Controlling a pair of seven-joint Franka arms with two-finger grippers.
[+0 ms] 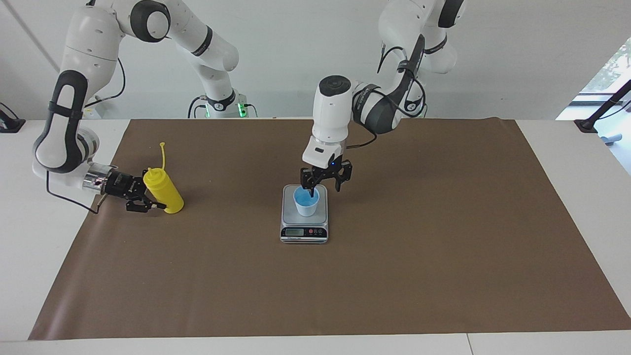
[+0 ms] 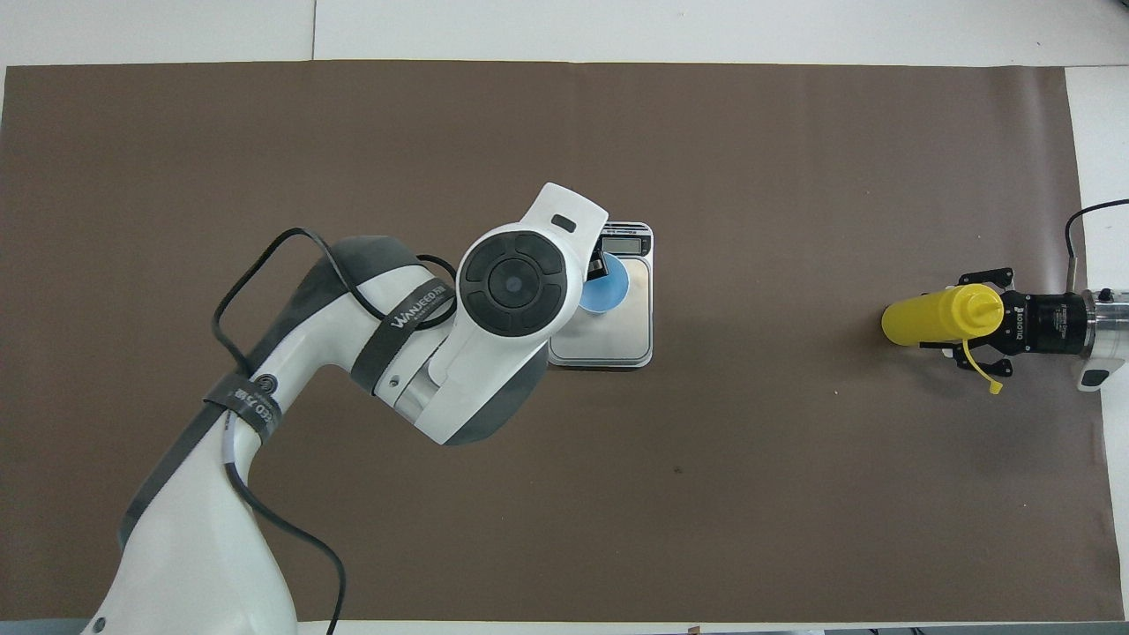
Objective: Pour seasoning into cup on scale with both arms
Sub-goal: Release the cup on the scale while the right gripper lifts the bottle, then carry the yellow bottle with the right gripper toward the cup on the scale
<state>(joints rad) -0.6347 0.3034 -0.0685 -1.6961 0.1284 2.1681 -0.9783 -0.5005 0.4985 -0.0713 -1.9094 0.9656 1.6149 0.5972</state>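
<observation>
The light blue cup [image 1: 306,202] stands on the silver-grey scale [image 1: 319,213] at the middle of the mat. My left gripper [image 1: 324,186] is open and empty just above the cup's rim, with one finger over the cup's mouth. In the overhead view the left wrist hides part of the cup [image 2: 610,288] and the scale [image 2: 617,339]. The yellow seasoning bottle [image 1: 163,190] stands upright at the right arm's end, its cap strap up. My right gripper [image 1: 141,201] is level with the bottle's lower half, its open fingers on either side of the bottle [image 2: 939,317].
A brown mat [image 1: 419,246] covers most of the white table [image 1: 567,158]. The right arm's wrist and cable hang low over the mat's edge beside the bottle. A black stand [image 1: 599,116] sits at the table corner at the left arm's end.
</observation>
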